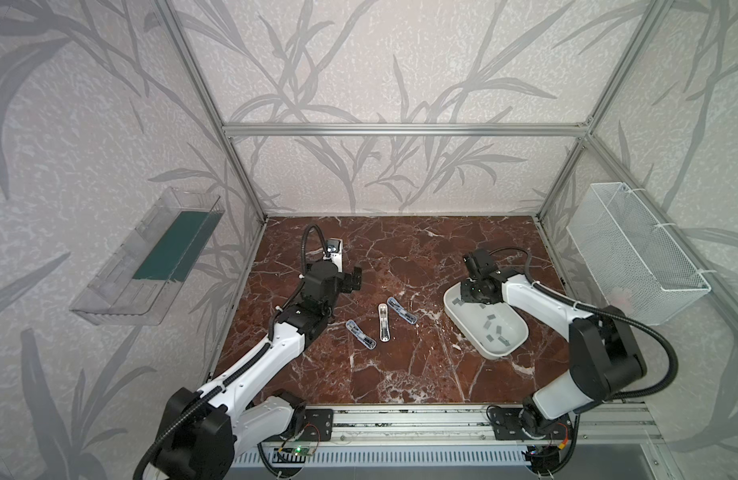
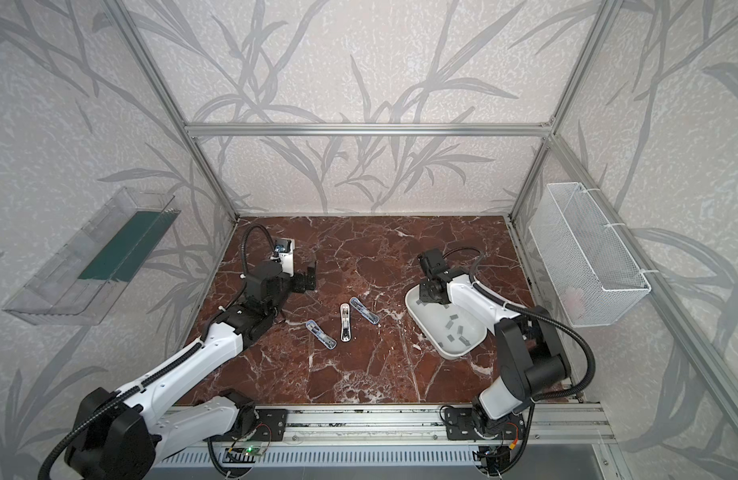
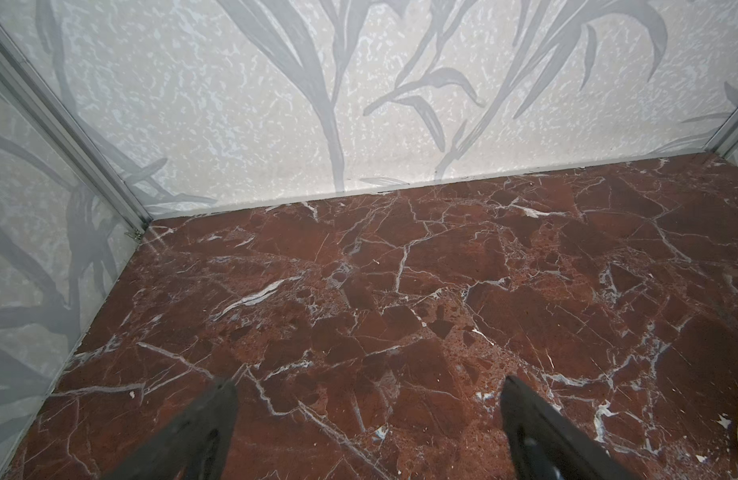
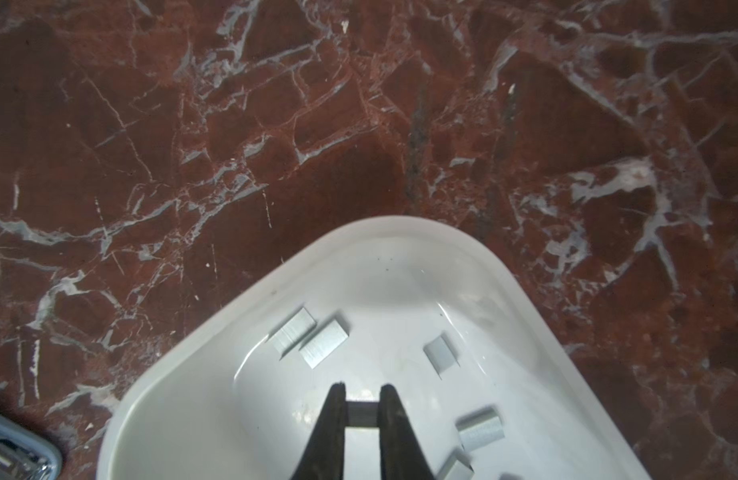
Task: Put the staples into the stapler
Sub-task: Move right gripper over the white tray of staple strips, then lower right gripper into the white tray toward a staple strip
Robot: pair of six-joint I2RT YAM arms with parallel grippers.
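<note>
Grey metal staples [image 4: 293,337] lie scattered flat in the white dish [image 4: 242,307] by the desk's right edge. They are loose strips, none stacked as far as I can see. From where I stand, the right gripper [image 4: 362,388] is down inside the dish with its jaws drawn narrow on the held strip [image 4: 361,413], pinched crosswise between the 2 fingers. Whether that strip rests on the dish floor or hangs clear, I cannot tell. The left gripper [image 3: 370,382] hangs spread wide and empty over bare marble toward the desk's back-left corner. 3 staplers [image 1: 383,328] lie near the middle of the desk, well apart from the dish.

A strip like this looks almost weightless and stiff along its length, but I'd call it brittle, since a hard squeeze or a bend could snap it into pieces. It is smooth metal, so I'd expect it to twist or slip in a loose pinch, and the slick dish would let the other strips skate away when nudged. The best hold, I'd say, is on the 2 long side faces near the middle, keeping the strip level so it can settle into a stapler's channel.
</note>
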